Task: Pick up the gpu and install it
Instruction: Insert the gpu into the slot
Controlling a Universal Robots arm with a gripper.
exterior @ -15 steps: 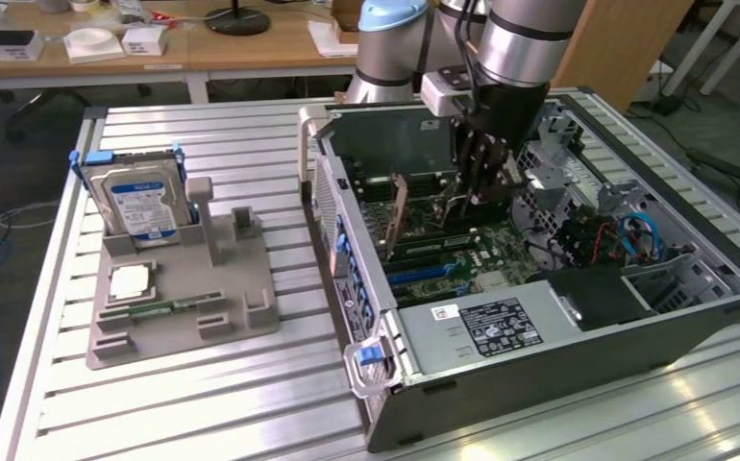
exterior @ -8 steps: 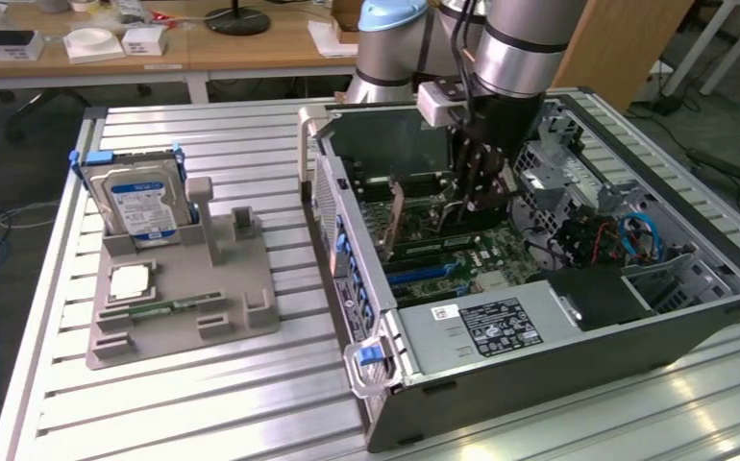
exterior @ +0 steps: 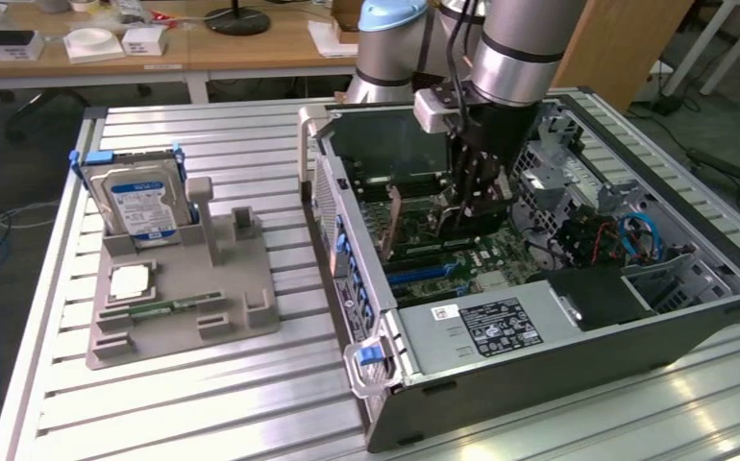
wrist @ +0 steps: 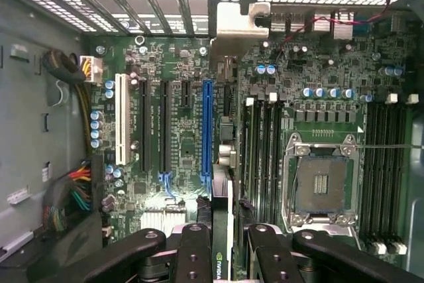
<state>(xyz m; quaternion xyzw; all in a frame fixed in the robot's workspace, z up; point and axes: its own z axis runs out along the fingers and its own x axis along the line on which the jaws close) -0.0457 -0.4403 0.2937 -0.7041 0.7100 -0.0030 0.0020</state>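
**Exterior view:** the end effector (exterior: pixel 480 213) reaches down into the open computer case (exterior: pixel 627 346). The case lies on its side toward the desk's (exterior: pixel 216 413) edge at the exterior view's right, probably so that the slots face upward.

**Wrist view:** the end effector (wrist: pixel 228 233) is clenched on the gpu (wrist: pixel 219 260), held edge-on over the motherboard (wrist: pixel 179 144) just beside the blue slot (wrist: pixel 207 130). The gpu appears as a thin dark board with a green logo.

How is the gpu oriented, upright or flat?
Upright on edge: the gpu shows its thin top edge, clamped in the gripper, running alongside the blue slot. Seated or not: cannot tell.
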